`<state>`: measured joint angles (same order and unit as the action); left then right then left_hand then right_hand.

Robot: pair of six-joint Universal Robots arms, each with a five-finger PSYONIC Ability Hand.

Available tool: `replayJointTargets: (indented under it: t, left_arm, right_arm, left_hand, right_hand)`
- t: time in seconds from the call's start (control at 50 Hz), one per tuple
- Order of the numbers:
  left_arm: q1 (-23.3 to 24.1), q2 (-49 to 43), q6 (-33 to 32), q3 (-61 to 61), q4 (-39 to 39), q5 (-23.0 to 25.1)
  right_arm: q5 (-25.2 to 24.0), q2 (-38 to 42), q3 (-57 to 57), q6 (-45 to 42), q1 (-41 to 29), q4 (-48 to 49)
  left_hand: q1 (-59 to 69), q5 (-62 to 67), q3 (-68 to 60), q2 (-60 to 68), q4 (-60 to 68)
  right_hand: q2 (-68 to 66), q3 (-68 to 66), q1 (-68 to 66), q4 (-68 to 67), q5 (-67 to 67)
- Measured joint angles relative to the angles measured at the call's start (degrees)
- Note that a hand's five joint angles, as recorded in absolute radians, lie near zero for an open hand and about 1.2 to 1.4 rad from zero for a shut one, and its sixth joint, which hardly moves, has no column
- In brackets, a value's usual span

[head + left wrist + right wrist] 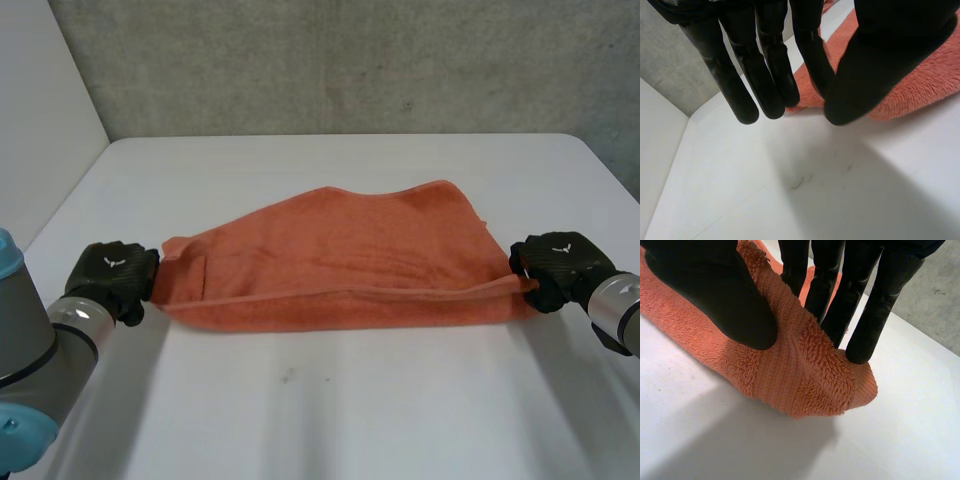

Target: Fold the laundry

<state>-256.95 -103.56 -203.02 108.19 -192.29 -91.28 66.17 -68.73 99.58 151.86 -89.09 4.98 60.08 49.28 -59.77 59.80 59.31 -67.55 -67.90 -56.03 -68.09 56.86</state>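
Table [320, 410], white, bare around the cloth. Across its middle, orange towel [340, 260], doubled over lengthwise, lying flat with its long edges running from one hand to the other, the far edge humped and uneven. At the towel's right end, right hand [555, 265], clamped on the bunched corner: thumb pressing one face of the terry, fingers [865, 315] straight against the other, cloth pinched between. At the towel's left end, left hand [112, 272], right at the corner; cannot tell whether gripping the cloth or only beside it.
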Motion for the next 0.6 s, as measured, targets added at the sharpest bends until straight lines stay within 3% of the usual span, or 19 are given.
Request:
replayJointTargets:
  t: [0.12,0.26,0.32,0.48,0.6]
  left_arm:
    - [-0.28,-3.2,-0.09,-0.22,-2.47,0.65]
    - [-0.14,-6.1,-0.47,0.16,-6.69,4.46]
    - [-0.17,-5.74,-0.54,0.67,-7.76,6.51]
    - [-0.75,-2.29,-0.54,2.24,-8.31,9.41]
    - [-3.05,1.2,-0.58,3.62,-7.93,16.82]
  right_arm:
    - [0.01,0.0,0.05,0.0,-0.1,0.03]
    - [0.02,0.0,0.49,0.02,-0.12,0.01]
    - [0.02,0.0,0.65,0.02,-0.12,0.01]
    - [0.01,0.0,0.71,0.02,-0.12,0.03]
    - [0.02,0.0,0.71,0.02,-0.12,0.03]
  left_hand:
    - [1.37,2.22,-1.72,1.68,2.18]
    - [-22.43,-21.6,22.23,-22.33,-21.81]
    - [-25.87,-25.61,26.01,-26.24,-25.59]
    - [-28.28,-28.02,28.24,-28.44,-27.98]
    - [-28.28,-28.03,28.24,-28.48,-28.05]
  right_hand:
    - [0.0,0.0,0.0,0.0,0.0]
    - [0.0,-0.02,0.0,0.0,0.03]
    - [0.0,-0.13,0.0,0.0,0.07]
    - [0.0,-0.19,0.0,-0.26,0.09]
    - [0.0,-0.2,0.0,-0.26,0.09]
